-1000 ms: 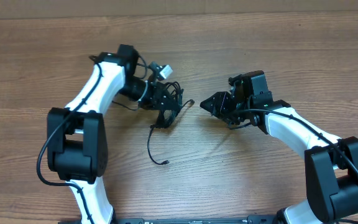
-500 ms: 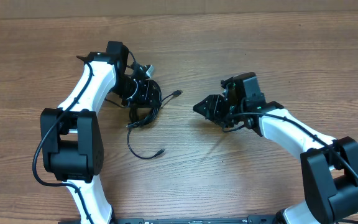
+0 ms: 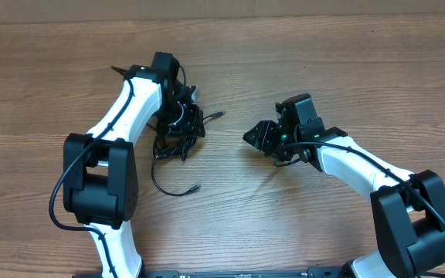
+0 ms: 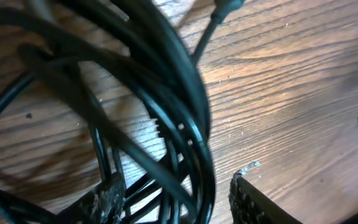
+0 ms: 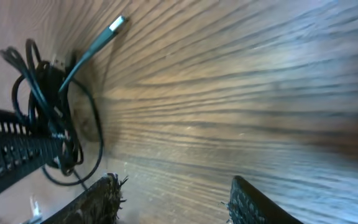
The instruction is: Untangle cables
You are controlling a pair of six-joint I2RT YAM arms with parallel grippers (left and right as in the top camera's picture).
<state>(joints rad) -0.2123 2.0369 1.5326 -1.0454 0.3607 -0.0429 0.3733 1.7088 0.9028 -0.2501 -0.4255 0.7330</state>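
**A:** Toward the near edge of the desk [image 3: 307, 239], what comes first?

**B:** One loose strand [image 3: 194, 188] of the cables [image 3: 178, 133]. It curls out left of centre, and its end lies flat on the wood.

**A:** And beyond it?

**B:** The main tangle, left of the desk's middle. The left gripper [image 4: 176, 202] stands over it with its jaws spread. The bundle runs between the fingers [image 4: 104, 202], and bare wood shows beside the other one.

**A:** The right gripper [image 5: 173, 199]?

**B:** Well apart from the tangle, near the middle. Its jaws are spread around nothing, and it faces the tangle.

**A:** Anything unclear?

**B:** From overhead, the left arm covers part of the tangle, so I cannot count the cords. A silvery plug [image 5: 117, 23] pokes out on the side facing the right gripper.
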